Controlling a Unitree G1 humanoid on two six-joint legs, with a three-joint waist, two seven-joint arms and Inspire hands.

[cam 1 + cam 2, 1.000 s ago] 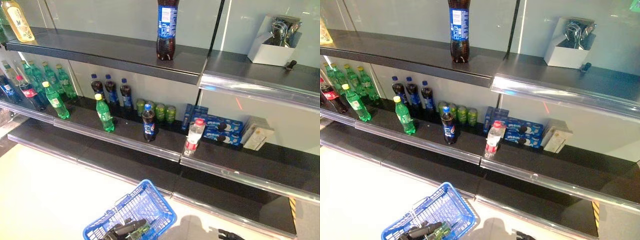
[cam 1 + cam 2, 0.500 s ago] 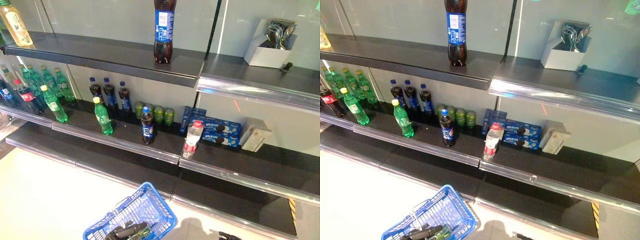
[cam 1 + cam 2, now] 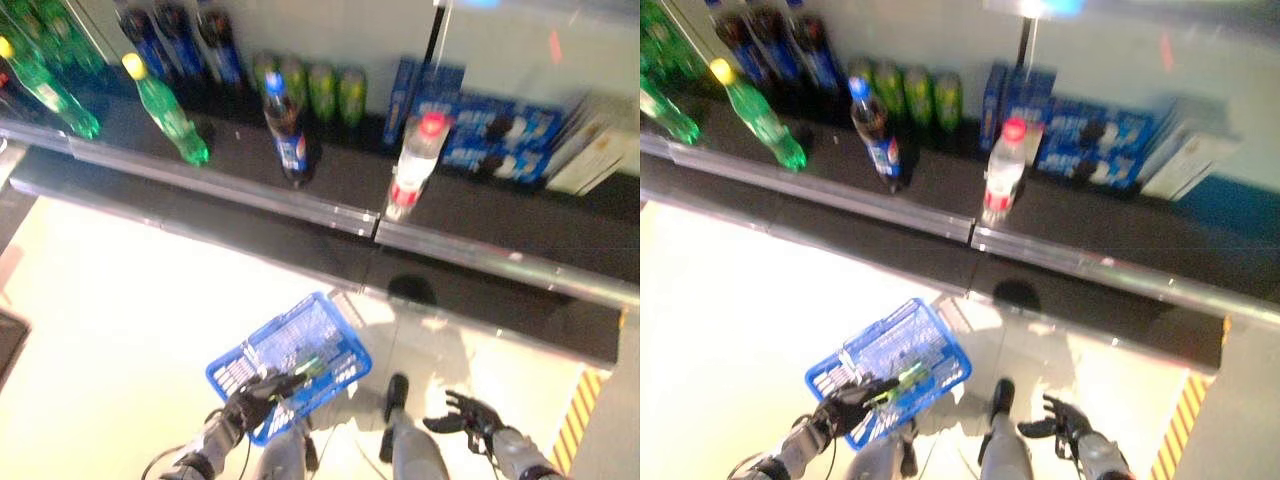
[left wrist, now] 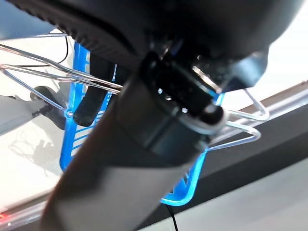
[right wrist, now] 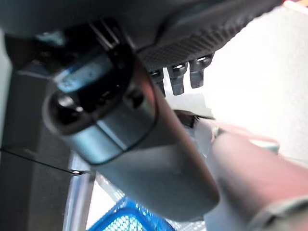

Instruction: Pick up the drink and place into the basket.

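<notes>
A blue wire basket (image 3: 291,358) hangs low over the pale floor, and my left hand (image 3: 254,396) is shut on its wire handle (image 4: 57,72). Something green (image 3: 306,366) lies inside the basket by that hand. On the dark shelf (image 3: 330,195) stand a cola bottle with a blue cap (image 3: 288,130), a clear water bottle with a red cap (image 3: 412,165) and a green bottle with a yellow cap (image 3: 165,110). My right hand (image 3: 466,414) hangs low at the right, open with spread fingers and holding nothing, far below the drinks.
Green cans (image 3: 320,90) and dark bottles (image 3: 180,40) line the shelf's back. Blue boxes (image 3: 490,130) and pale cartons (image 3: 600,150) stand to the right. A lower shelf ledge (image 3: 480,300) juts out below. Yellow-black tape (image 3: 578,425) marks the floor at right.
The camera has tilted down, so the top shelf has left the view and both hands now show. The basket stays in my left hand.
</notes>
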